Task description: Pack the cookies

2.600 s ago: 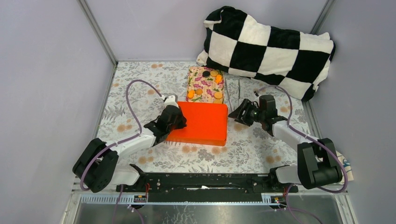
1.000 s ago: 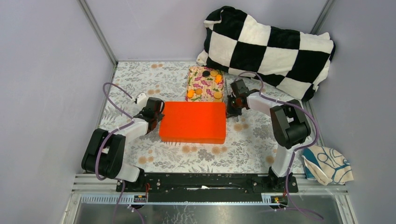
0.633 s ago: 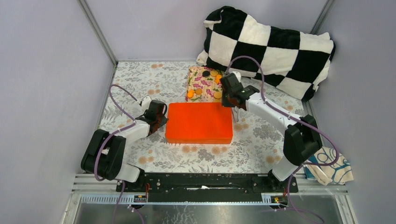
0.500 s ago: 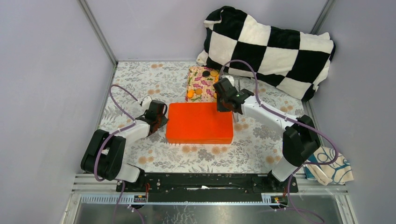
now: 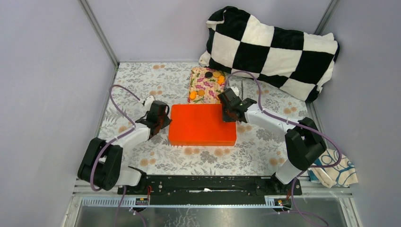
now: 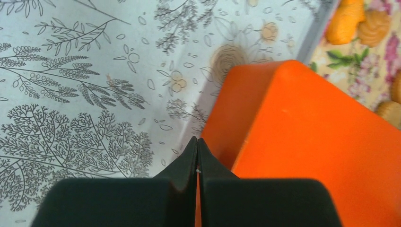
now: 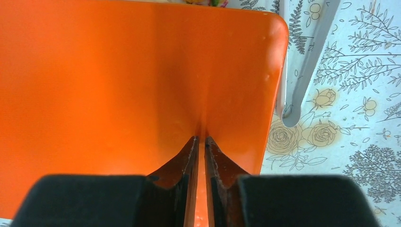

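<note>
Golden-orange cookies (image 5: 201,92), five visible, plus one black cookie (image 5: 208,74): small flat discs on one floral tray (image 5: 203,84) (just beyond one orange box (image 5: 202,125)). Left gripper (image 6: 197,142) closed, tip at box's left edge. Right gripper (image 7: 199,139): jaws a slit apart at box's far-right corner; cannot tell whether it grips.

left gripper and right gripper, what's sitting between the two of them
The orange box lies between the left gripper and the right gripper, one at each end of it. The top view shows this.
</note>
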You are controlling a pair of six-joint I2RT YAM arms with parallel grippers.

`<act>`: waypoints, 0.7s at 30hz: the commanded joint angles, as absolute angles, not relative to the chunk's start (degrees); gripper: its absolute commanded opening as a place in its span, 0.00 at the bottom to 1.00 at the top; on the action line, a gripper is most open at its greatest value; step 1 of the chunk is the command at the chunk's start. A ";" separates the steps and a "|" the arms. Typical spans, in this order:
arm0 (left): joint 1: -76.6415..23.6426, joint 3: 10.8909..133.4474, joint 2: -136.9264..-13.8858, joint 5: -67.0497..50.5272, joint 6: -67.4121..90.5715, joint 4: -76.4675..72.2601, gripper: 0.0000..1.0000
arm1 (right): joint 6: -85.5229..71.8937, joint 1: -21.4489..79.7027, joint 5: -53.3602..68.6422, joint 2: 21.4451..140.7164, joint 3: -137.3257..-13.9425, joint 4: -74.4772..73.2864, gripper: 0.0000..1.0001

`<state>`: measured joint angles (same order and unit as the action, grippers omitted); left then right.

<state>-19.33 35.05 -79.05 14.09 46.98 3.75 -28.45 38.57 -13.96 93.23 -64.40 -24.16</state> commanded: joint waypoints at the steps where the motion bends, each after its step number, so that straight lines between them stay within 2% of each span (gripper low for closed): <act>1: -21.09 38.54 -72.70 18.08 44.85 7.71 0.00 | -25.79 38.49 -15.81 90.40 -67.36 -25.79 0.18; 5: -22.10 40.45 -64.63 21.80 42.89 12.39 0.00 | -23.91 38.41 -16.19 86.36 -68.76 -23.91 0.22; 9: -23.73 40.50 -55.91 20.34 41.38 13.15 0.00 | -22.46 38.45 -16.55 82.65 -70.28 -23.84 0.26; 14: -28.25 39.01 -47.77 20.10 40.83 11.56 0.06 | -22.44 38.43 -16.35 76.42 -68.03 -21.57 0.34; 21: -29.79 38.17 -48.26 21.22 40.08 11.29 0.09 | -23.43 38.47 -18.87 74.33 -66.93 -22.85 0.39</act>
<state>-29.39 39.38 -47.03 19.49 41.85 10.87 -23.40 38.57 -15.53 74.22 -67.35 -22.39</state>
